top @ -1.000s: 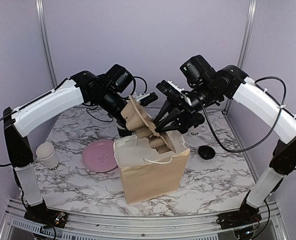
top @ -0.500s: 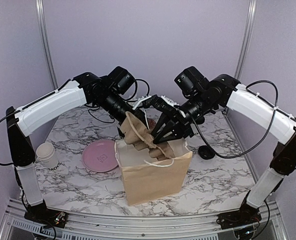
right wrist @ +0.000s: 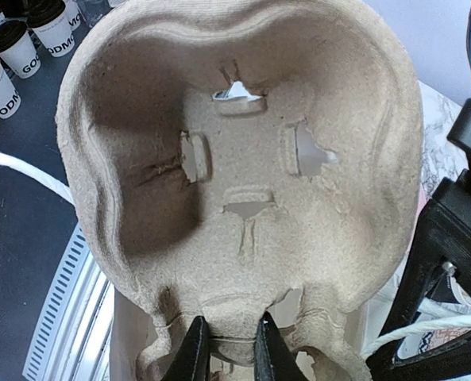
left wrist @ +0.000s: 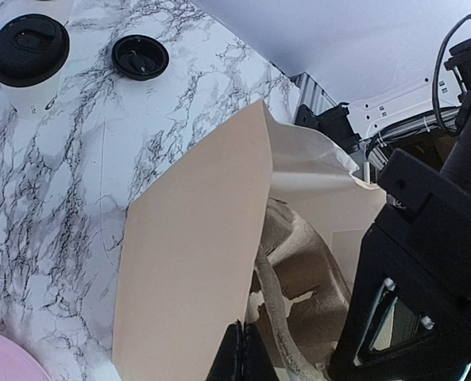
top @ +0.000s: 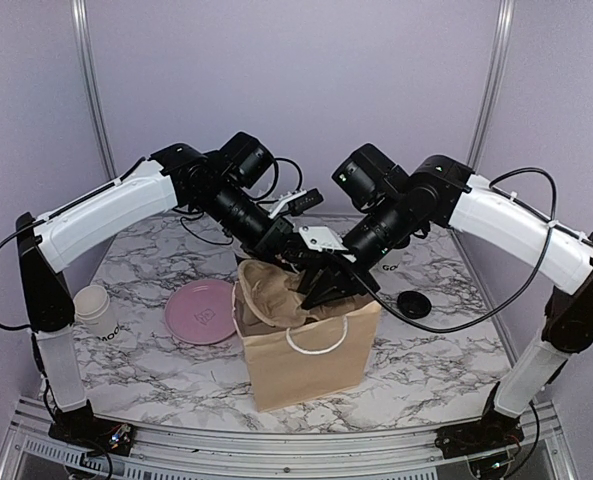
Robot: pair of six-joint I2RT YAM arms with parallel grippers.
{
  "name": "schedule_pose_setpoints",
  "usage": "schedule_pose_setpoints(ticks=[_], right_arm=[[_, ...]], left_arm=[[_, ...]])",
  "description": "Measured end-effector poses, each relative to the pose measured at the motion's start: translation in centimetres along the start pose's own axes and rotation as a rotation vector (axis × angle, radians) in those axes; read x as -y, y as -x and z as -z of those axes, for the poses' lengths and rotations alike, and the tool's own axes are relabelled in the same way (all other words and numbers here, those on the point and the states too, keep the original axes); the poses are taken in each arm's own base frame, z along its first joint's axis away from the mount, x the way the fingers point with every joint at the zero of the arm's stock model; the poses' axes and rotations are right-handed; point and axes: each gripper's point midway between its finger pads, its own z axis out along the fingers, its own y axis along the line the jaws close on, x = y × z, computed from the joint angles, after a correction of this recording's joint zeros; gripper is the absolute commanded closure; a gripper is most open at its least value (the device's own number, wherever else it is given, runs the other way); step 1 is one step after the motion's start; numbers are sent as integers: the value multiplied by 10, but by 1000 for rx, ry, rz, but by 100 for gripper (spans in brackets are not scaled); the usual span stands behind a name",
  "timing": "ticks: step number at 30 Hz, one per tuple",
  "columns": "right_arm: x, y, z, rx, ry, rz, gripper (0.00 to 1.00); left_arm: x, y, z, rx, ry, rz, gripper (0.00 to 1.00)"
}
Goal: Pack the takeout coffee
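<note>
Pinching over the bag: both claws meet above the open paper bag [top: 306,345], which stands upright mid-counter [top: 426,350], toward the near edge.
Right claw [right wrist: 229,349]: clamped on the narrow middle bridge of the pulp cup carrier [right wrist: 140,103], one finger on each side of it.
Left claw [left wrist: 241,357]: fingers pressed together. As far as the wrist view shows, they nip the top edge of the bag's wall and hold that side of the mouth up.
Carrier: tilted and partly down in the bag's mouth. Its upper part pokes out on the left of the opening, with its empty cup wells facing the right wrist camera.
Takeout coffee [left wrist: 27,59]: upright on the counter with its black lid on, outside the bag, behind it and a little to the right. In the overhead view the right arm hides most of it.
Loose black lid [top: 413,303]: flat on the counter, right of the bag and near the takeout coffee.
Pink plate [top: 201,312]: flat on the counter, just left of the bag.
Lidless white cup [top: 96,308]: upright at the left edge of the counter, left of the plate and apart from it.
</note>
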Motion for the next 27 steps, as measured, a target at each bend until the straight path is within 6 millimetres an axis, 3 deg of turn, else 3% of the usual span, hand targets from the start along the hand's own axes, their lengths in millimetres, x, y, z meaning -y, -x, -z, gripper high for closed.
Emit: schedule_pose_setpoints(ticks=[9, 19, 27], right_arm=[[-1, -13, 3, -66, -29, -33, 84], [-15, -21, 11, -96, -30, -70, 84], [-9, -33, 9, -151, -69, -125, 85]], left_arm=[[-4, 6, -2, 7, 17, 12, 98], [-18, 9, 1, 22, 71, 51, 78], [-19, 10, 1, 23, 80, 53, 56]])
